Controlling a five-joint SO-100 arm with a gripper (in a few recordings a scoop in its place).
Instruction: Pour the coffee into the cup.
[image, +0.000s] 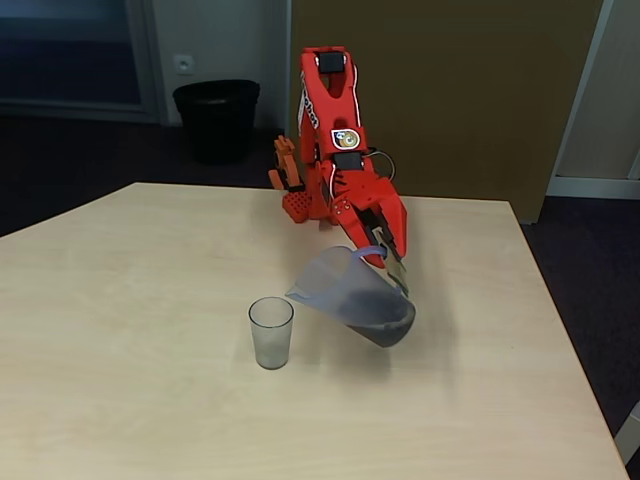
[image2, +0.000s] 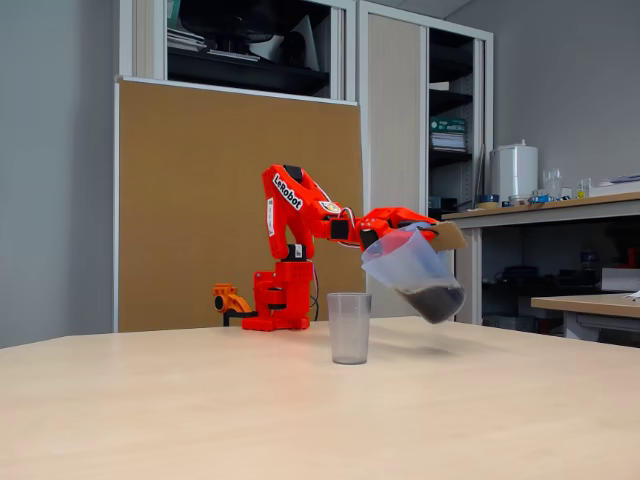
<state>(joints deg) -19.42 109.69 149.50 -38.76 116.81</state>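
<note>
The red robot arm (image: 335, 140) is reaching out from the top middle of the frame over the pale wooden tabletop (image: 120, 300). Its gripper (image: 388, 255) is closed on the handle of the bluish see-through plastic jug (image: 350, 290) and is holding it up in the air. The jug is tipping over, with its open mouth pointing toward the left side of the frame and still somewhat up. The dark brown coffee (image: 385, 318) is sitting low in the bottom of the jug, near the middle of the frame.

The small clear plastic cup (image: 271, 332) is standing upright on the tabletop, just below and left of the jug's mouth. The two are close but not touching. In the other fixed view, the jug (image2: 410, 270) is hanging to the right of the cup (image2: 349, 327), a bit higher, and the coffee (image2: 437, 301) is resting in its lower right end.

A black round bin (image: 216, 118) is standing on the floor at the upper left.
</note>
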